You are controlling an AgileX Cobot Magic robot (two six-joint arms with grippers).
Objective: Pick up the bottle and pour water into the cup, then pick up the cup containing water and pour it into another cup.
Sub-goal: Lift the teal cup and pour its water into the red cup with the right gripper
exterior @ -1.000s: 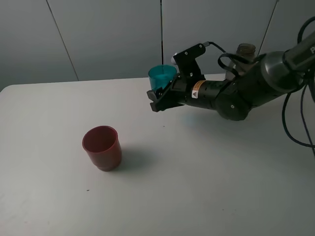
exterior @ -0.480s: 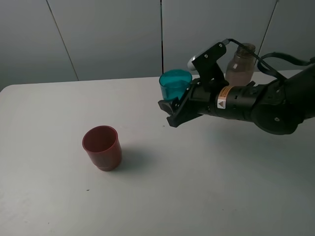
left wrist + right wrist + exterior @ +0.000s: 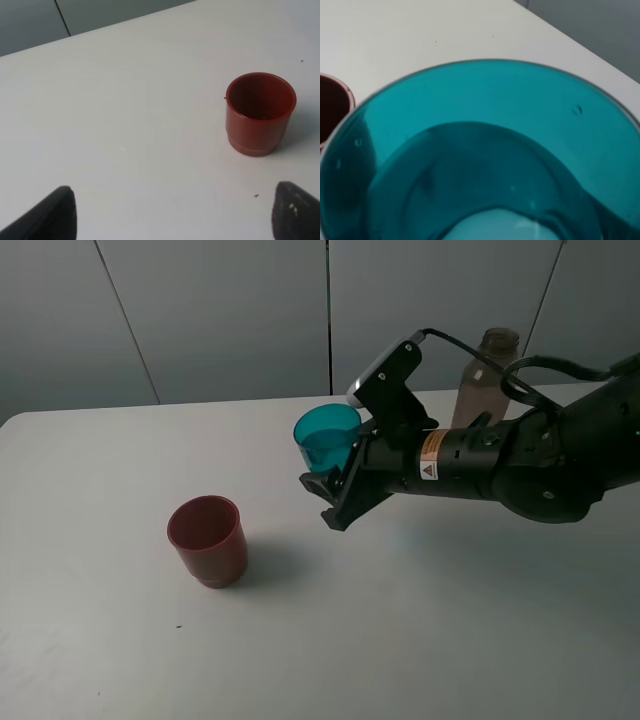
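My right gripper [image 3: 335, 490] is shut on the teal-blue cup [image 3: 325, 435] and holds it above the table, right of the red cup [image 3: 207, 540]. In the right wrist view the cup [image 3: 485, 150] fills the frame, with a liquid line showing inside it. The rim of the red cup [image 3: 332, 110] shows at that view's edge. The grey-brown bottle [image 3: 488, 375] stands upright at the back right, behind my right arm. My left gripper [image 3: 175, 217] is open and empty, its dark fingertips [image 3: 57, 215] wide apart. Beyond them the red cup [image 3: 260, 112] stands upright on the table.
The white table [image 3: 400, 640] ends at a grey panelled wall [image 3: 220, 310] at the back. The right arm's black body [image 3: 500, 460] stretches across the table's right half, with cables looping above it.
My right gripper swung right with the teal-blue cup, then came back left and forward, nearer the red cup. The bottle and the red cup have stayed where they were.
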